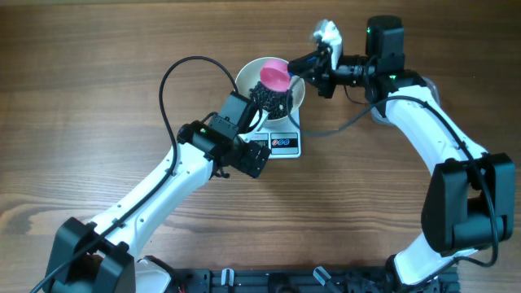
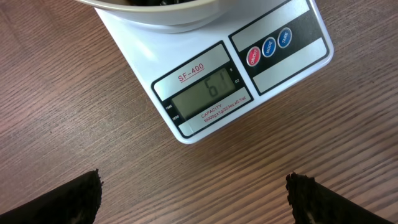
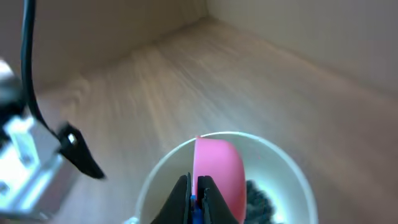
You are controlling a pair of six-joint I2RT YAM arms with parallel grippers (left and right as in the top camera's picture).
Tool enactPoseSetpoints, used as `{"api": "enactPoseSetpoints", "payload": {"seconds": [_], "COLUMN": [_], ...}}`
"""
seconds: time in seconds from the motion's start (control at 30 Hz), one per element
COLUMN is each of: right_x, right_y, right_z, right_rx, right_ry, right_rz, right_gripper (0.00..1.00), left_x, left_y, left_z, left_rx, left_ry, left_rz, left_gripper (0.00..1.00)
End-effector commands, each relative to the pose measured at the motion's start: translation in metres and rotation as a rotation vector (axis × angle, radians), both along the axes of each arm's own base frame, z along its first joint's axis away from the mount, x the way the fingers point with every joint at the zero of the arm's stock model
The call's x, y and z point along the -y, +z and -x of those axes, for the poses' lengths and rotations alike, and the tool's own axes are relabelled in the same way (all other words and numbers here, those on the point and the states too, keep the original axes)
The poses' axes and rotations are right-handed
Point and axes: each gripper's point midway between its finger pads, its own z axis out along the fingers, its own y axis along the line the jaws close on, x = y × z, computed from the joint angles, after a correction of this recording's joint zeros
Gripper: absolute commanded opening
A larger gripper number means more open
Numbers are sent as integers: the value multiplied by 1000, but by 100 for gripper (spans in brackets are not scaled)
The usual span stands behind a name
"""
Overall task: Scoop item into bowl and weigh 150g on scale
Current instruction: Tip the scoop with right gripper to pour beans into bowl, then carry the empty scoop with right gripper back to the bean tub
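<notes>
Right end effector (image 3: 194, 188) pinches scoop (image 3: 219, 177) over the bowl (image 3: 287, 167).

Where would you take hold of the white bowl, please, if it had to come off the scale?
I'd pinch the bowl by its bare left rim from straight above, one finger inside, one outside. The wall there is thin and exposed; the beads heap in the middle and the scoop held by the right gripper hangs over the far side.

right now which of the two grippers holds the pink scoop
The right gripper: it is shut on the handle of the scoop over the bowl. The left gripper is open and empty, facing the scale.
</notes>
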Motion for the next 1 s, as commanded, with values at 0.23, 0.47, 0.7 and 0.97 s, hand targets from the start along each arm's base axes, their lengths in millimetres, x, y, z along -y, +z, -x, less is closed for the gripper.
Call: {"api": "enactPoseSetpoints", "payload": {"seconds": [0.23,0.47,0.7,0.97], "right_x": [52,143,259,318], "right_y": [27,56,41,-18], "right_z": [-21,-8,-5,8], "right_rx": [-343,-419,-509,-649], "right_ry": [-223,-174,-460,-795], "right_rz": [-195,-382,-478,-367], "right_gripper": [4,4,5,4], "left_x": [1,1,1,1], "left_y": [4,4,4,4], "left_z": [2,2,2,2], "left_rx": [6,6,6,6], "left_ry": [-14,-14,-14,-14], "left_rz": [12,12,12,12], "left_gripper": [100,100,100,100]}}
